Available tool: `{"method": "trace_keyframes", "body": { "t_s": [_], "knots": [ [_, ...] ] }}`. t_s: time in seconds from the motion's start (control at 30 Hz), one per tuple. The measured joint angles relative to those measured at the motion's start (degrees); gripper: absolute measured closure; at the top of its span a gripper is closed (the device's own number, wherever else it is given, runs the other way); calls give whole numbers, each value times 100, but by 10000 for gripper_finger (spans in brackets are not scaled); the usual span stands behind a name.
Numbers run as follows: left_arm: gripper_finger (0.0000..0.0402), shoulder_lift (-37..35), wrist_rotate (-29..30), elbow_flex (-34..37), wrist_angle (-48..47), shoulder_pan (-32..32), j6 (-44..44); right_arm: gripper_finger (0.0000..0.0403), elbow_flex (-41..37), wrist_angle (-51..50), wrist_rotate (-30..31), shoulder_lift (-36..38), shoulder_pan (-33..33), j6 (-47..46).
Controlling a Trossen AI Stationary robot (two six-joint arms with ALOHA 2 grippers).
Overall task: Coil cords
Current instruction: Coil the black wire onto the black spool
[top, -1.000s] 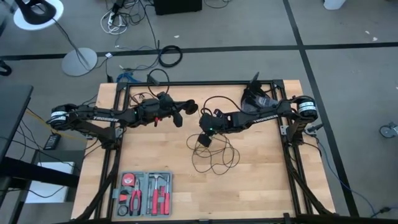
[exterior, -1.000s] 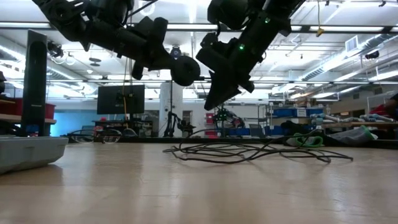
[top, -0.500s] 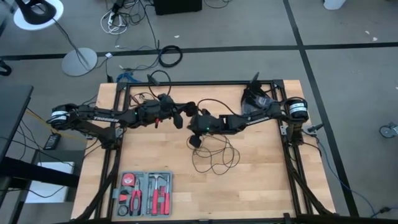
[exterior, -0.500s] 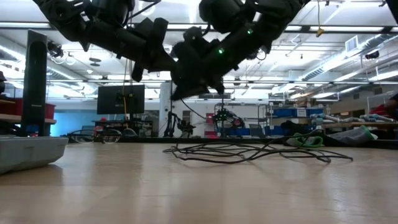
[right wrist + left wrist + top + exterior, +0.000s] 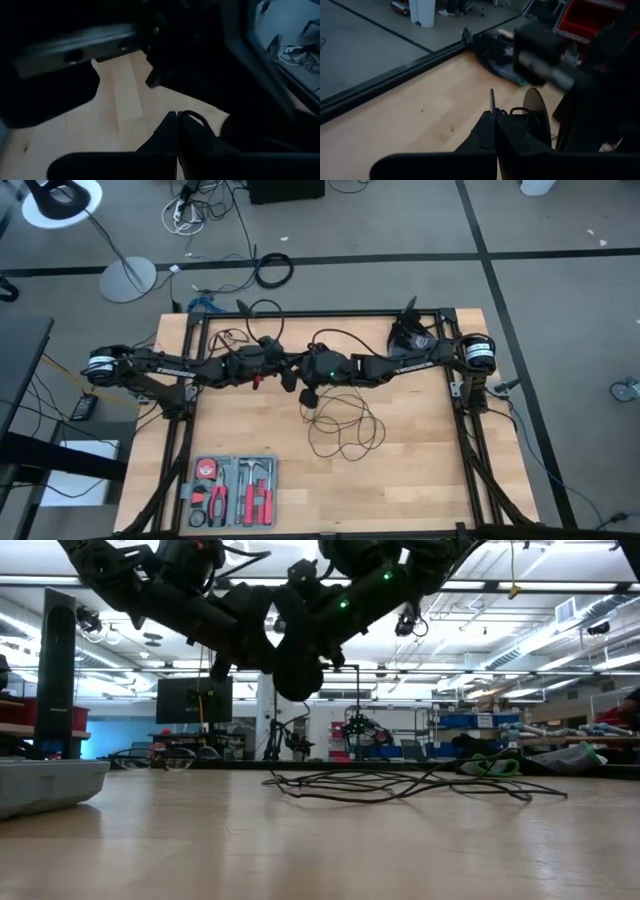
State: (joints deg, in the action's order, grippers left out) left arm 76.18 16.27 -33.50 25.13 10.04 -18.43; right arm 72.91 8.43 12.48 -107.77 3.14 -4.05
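Both arms met above the middle of the surface, fingers clenched on the cord

The left gripper (image 5: 290, 373) and right gripper (image 5: 307, 372) hung almost touching, raised over the surface (image 5: 420, 470) nearer its far edge. In each wrist view the fingers (image 5: 496, 131) were pressed together with a thin strand of the cord (image 5: 345, 425) pinched between them. The remaining loops lay loose on the wood toward the near edge. A tool tray (image 5: 232, 490) sat at the near left corner.

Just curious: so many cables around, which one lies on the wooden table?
The thin black cord, looped loosely on the table. The thick black ring and white cables lie on the floor.
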Motion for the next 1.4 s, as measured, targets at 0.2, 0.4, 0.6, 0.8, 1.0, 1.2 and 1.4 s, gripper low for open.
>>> {"method": "trace_keyframes", "body": {
  "t_s": [0.2, 0.4, 0.6, 0.8, 1.0, 1.2, 1.4],
  "knots": [
    [402, 2, -8, 0, -288, -1, 86, 403, 14, -424, 105, 300, 41, 126],
    [402, 4, -160, 0, -394, 0, 148, 403, 17, -1068, 353, 565, 131, 156],
    [402, 9, -215, 0, -452, -1, 170, 397, 21, -1527, 405, 653, 180, 128],
    [402, 11, -269, 2, -549, -4, 170, 397, 19, -1802, 476, 691, 185, 129],
    [402, 7, -354, 2, -670, -4, 168, 383, 8, -2013, 462, 689, 192, 128],
    [402, 16, -339, 2, -897, -4, 161, 350, 6, -2241, 246, 678, 191, -136],
    [402, 252, -155, 0, -931, -7, 82, 323, -119, -2199, 223, 671, 173, -513]
  ]
}}
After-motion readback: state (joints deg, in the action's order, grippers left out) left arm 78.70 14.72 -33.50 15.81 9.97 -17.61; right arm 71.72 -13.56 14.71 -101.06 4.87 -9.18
